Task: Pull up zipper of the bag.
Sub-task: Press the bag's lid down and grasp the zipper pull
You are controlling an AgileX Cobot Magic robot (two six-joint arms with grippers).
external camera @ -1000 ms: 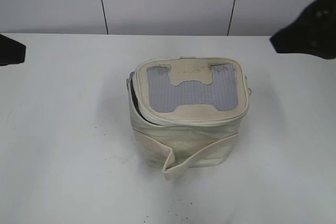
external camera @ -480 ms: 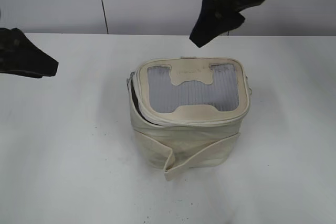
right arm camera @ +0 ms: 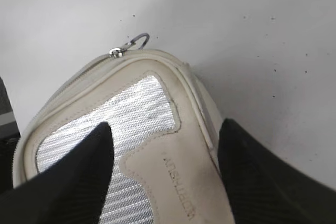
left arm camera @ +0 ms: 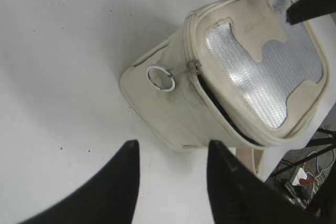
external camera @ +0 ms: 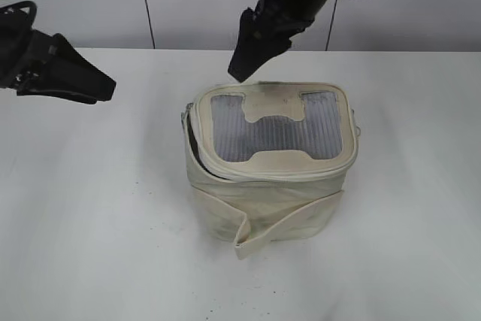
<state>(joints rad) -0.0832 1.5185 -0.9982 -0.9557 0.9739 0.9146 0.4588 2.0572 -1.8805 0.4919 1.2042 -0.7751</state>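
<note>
Left arm (external camera: 52,73) cropped at exterior view's left edge | bag (right arm camera: 157,150) lid cut off at right wrist view's bottom | patch lettering (right arm camera: 176,184) sideways in right wrist view

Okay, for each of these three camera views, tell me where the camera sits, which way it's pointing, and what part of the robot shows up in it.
Exterior view: in front of the table, looking down at a slant at the bag; left gripper at the left, right gripper above the lid's rear.
Left wrist view: on the left arm, looking past its open fingers at the bag's side, the zipper and its ring pull.
Right wrist view: on the right arm, looking down between open fingers onto the lid.
Shared: all three show the bag's grey lid panel; the left wrist view also catches the right gripper's tip.
</note>
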